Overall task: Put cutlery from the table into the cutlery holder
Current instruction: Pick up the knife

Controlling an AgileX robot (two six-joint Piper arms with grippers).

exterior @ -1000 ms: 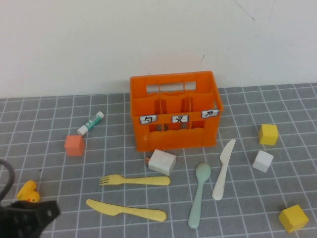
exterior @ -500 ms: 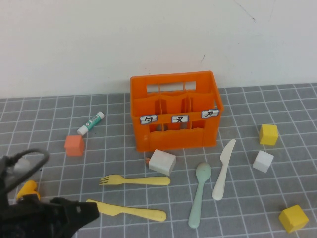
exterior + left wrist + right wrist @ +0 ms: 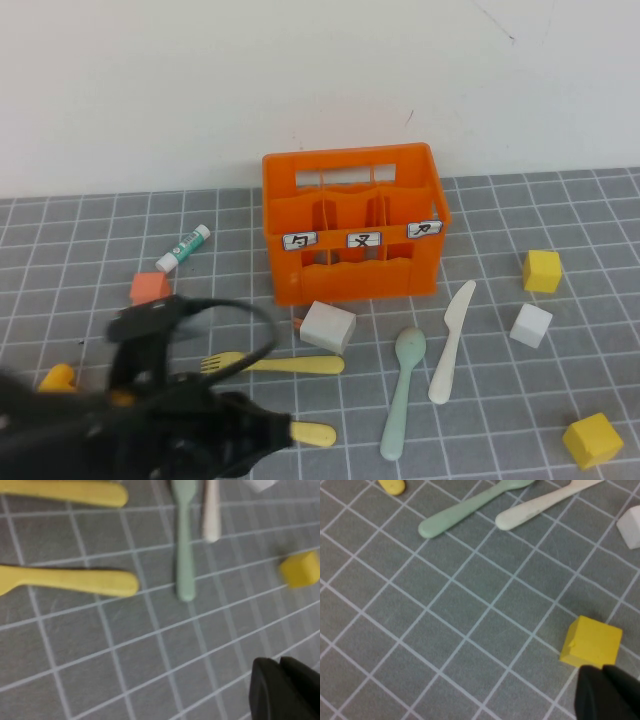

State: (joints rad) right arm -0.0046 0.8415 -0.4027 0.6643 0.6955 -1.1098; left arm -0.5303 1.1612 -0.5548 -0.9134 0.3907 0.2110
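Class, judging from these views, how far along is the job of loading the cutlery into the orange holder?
Done: nothing; the cutlery holder looks empty. In hand: the left gripper, jaws shut and empty, is over the yellow knife. Left: the fork, spoon and white knife on the table. The right gripper is shut beside a yellow cube.

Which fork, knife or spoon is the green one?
The spoon, lying between the yellow fork and the white knife. It alone is mint green; the others are pale yellow or cream.

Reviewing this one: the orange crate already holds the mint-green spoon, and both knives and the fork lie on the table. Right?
Not quite. The high view shows the mint-green spoon lying on the table in front of the orange crate, not inside it. The knives and fork do lie on the table.
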